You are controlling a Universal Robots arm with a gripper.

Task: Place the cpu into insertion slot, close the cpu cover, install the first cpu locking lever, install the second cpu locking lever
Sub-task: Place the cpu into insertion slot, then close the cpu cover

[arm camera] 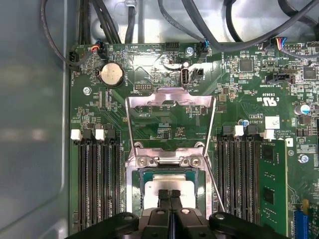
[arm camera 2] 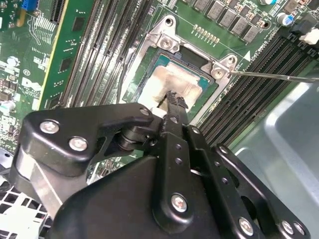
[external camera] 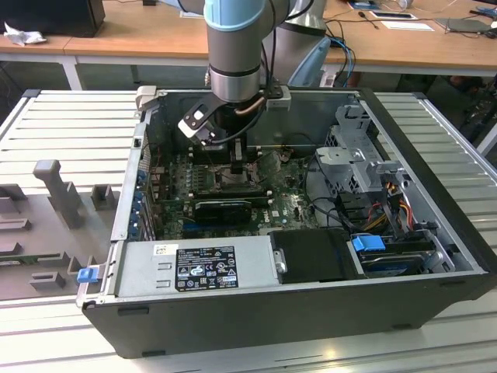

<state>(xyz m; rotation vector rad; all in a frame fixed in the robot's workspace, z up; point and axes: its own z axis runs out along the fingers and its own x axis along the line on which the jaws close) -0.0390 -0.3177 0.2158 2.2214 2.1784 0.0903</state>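
Power-supply label (external camera: pixel 204 267), print illegible

From my console I count one cpu (arm camera: pixel 169 181) in one insertion slot (arm camera: pixel 135 194), with one cpu cover (arm camera: pixel 169 97) beside it. On the motherboard (arm camera: pixel 239 89) I make out one coin cell (arm camera: pixel 112 74) near its cabled edge, four white slot latches (arm camera: pixel 76 134), two to each side of the slot, and one green memory stick (arm camera: pixel 271 174). In the exterior view: one arm (external camera: pixel 237 39), one computer case (external camera: pixel 272 315), two blue tabs (external camera: pixel 88 273). One gripper (arm camera: pixel 169 193), two fingers (arm camera: pixel 163 201).
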